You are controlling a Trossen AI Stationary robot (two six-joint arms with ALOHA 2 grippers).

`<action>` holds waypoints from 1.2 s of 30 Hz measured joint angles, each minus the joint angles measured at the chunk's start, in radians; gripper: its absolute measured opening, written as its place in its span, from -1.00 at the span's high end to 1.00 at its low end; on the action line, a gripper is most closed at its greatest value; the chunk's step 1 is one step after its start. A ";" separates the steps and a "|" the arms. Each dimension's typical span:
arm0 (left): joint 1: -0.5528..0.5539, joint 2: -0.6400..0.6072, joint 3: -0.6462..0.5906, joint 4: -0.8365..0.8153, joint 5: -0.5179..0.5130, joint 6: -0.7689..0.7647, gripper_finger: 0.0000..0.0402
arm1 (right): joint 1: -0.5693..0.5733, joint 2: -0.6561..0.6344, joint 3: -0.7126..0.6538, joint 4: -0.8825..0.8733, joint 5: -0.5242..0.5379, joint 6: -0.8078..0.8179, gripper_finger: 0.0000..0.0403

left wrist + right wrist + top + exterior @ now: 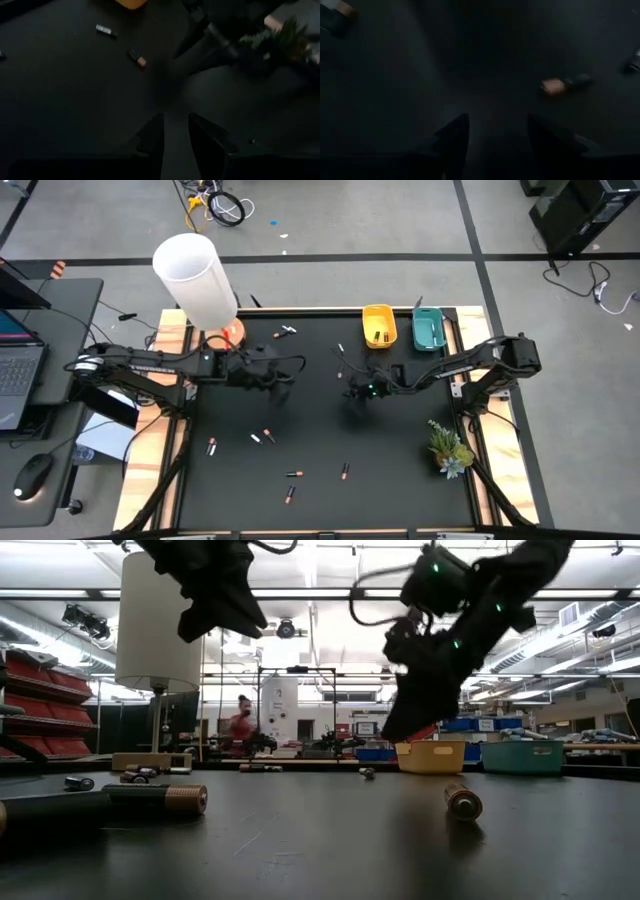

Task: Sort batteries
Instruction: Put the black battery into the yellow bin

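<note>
Several small batteries lie on their sides, scattered over the black table (400, 480), among them a pair (262, 436), one (294, 473) and one (345, 471) toward the near edge. My left gripper (283, 387) hangs above the table's middle left, open (175, 134) with nothing between its fingers. Two batteries (137, 57) (106, 30) show beyond it. My right gripper (353, 394) is low over the middle, open (497, 131) and holding nothing. A copper-ended battery (565, 84) lies just ahead of it, beside its fingers.
A yellow tray (379, 325) holding batteries and a teal tray (429, 330) stand at the far right. A white lamp (195, 280) stands at the far left corner, a small plant (450, 448) at the right edge. A battery (463, 800) lies close to the low camera.
</note>
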 joint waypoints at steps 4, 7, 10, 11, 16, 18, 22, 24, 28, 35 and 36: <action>0.000 0.002 0.000 0.041 -0.016 -0.049 0.49 | -0.033 0.000 -0.069 0.176 0.005 -0.101 -0.14; 0.000 0.002 0.000 0.049 -0.016 -0.073 0.49 | -0.063 0.000 -0.097 0.256 -0.022 -0.137 -0.26; 0.000 0.002 0.000 0.051 -0.016 -0.077 0.49 | -0.097 0.000 -0.100 0.258 -0.013 -0.149 -0.40; 0.000 0.002 0.000 0.051 -0.017 -0.077 0.49 | -0.108 0.000 -0.100 0.261 -0.012 -0.168 -0.44; 0.000 0.002 0.000 0.052 -0.045 -0.078 0.49 | -0.160 0.044 -0.100 0.343 -0.035 -0.275 -0.55; 0.000 0.002 0.000 0.052 -0.052 -0.078 0.49 | -0.177 0.083 -0.100 0.391 -0.056 -0.288 -0.56; 0.000 0.002 0.000 0.051 -0.053 -0.095 0.49 | -0.196 0.134 -0.100 0.517 -0.061 -0.301 -0.53; 0.000 0.002 0.000 0.051 -0.054 -0.097 0.49 | -0.205 0.159 -0.099 0.565 -0.064 -0.300 -0.50; 0.000 0.002 0.000 0.051 -0.055 -0.100 0.49 | -0.214 0.216 -0.099 0.621 -0.090 -0.305 -0.45; 0.000 0.002 0.000 0.045 -0.055 -0.104 0.49 | -0.214 0.288 -0.099 0.647 -0.102 -0.304 -0.45; 0.000 0.002 0.000 0.043 -0.055 -0.104 0.49 | -0.214 0.292 -0.099 0.644 -0.101 -0.304 -0.45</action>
